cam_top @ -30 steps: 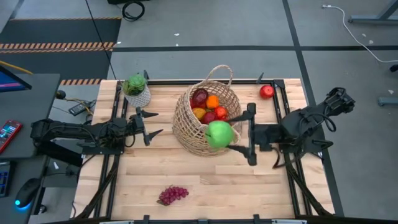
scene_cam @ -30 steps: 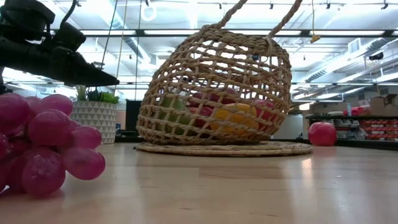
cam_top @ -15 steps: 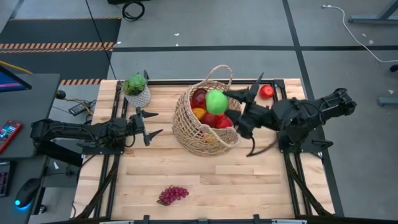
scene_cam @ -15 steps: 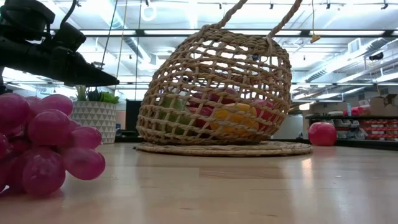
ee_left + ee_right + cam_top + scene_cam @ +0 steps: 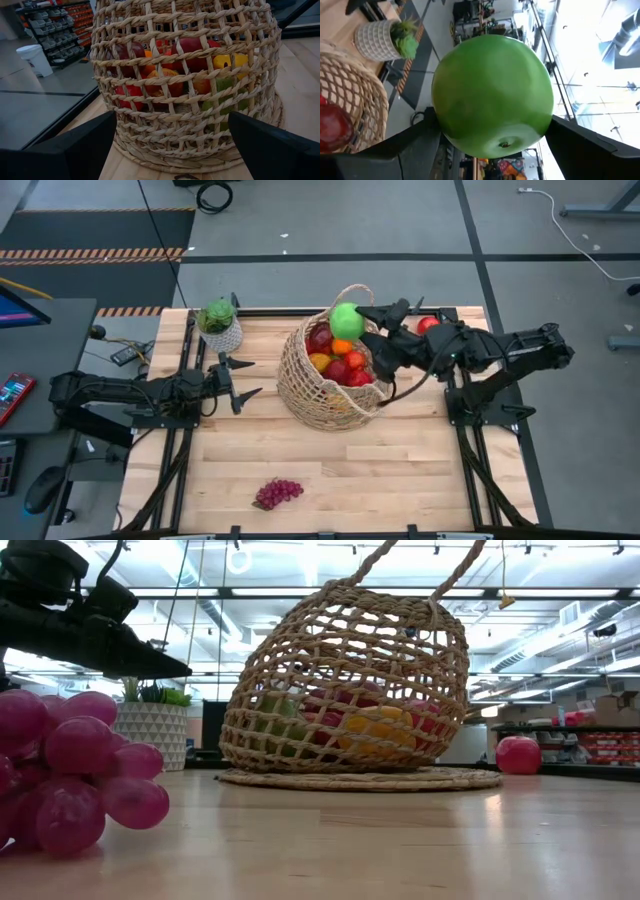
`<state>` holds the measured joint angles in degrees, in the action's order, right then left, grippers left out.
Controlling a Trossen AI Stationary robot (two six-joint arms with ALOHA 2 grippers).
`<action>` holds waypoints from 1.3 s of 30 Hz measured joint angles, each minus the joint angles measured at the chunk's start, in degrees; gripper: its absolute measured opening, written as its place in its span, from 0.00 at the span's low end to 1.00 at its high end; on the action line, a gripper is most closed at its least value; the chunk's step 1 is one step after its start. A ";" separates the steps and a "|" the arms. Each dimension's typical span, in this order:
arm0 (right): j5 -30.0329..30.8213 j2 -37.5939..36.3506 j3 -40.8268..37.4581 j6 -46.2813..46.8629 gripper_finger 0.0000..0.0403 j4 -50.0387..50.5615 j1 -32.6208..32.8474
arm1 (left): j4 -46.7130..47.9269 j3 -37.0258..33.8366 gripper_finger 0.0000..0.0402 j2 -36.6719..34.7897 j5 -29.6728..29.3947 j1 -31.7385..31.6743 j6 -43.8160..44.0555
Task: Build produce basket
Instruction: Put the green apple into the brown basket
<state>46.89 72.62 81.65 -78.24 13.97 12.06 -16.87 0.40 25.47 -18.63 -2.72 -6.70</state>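
- Your right claw (image 5: 362, 321) holds a green apple (image 5: 347, 319) between its two fingers, up over the far rim of the basket (image 5: 300, 380); in the right wrist view the apple (image 5: 492, 95) fills the space between the dark fingers (image 5: 400, 150)
- The wicker basket stands mid-worktop (image 5: 400, 470), its loop handle (image 5: 345, 293) rising at the far side
- Inside it you can see a dark red apple (image 5: 321, 336), an orange (image 5: 341, 346), a yellow piece (image 5: 319, 362) and more red fruit (image 5: 340, 369)
- Through the weave in the left wrist view you can make out red (image 5: 192, 47), orange (image 5: 160, 82), yellow (image 5: 227, 61) and green (image 5: 222, 92) pieces
- Your left claw (image 5: 240, 383) waits near the basket's left side, above the worktop, its fingers spread wide and nothing between them; the wrist view shows both fingers (image 5: 75, 150) standing well apart with the basket (image 5: 185, 135) straight ahead
- A bunch of purple grapes (image 5: 278, 493) lies alone on the near part of the worktop, well apart from the basket; in the low view the grapes (image 5: 65, 775) sit close at the picture's left
- A red apple (image 5: 429, 326) rests at the far right edge of the worktop, just beyond the right arm
- A small potted plant (image 5: 219, 323) in a white patterned pot stands at the far left corner, apart from the basket
- In the low view the basket (image 5: 345, 690) sits flat on the wood, the left arm (image 5: 70, 625) dark above the grapes
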 joint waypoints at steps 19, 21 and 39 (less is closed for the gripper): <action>-1.89 3.30 -0.03 18.14 0.86 8.20 -7.99 | -0.01 -0.01 0.97 0.02 0.00 0.00 0.00; -5.66 3.36 -0.04 23.47 0.86 14.07 -9.39 | 0.00 -0.01 0.97 0.01 0.00 0.01 0.00; -39.59 5.54 -7.56 32.90 0.86 20.57 -25.38 | -0.01 0.00 0.97 0.01 0.01 0.02 0.00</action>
<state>7.31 78.16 74.09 -45.33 34.54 -13.32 -16.88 0.40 25.49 -18.62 -2.70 -6.70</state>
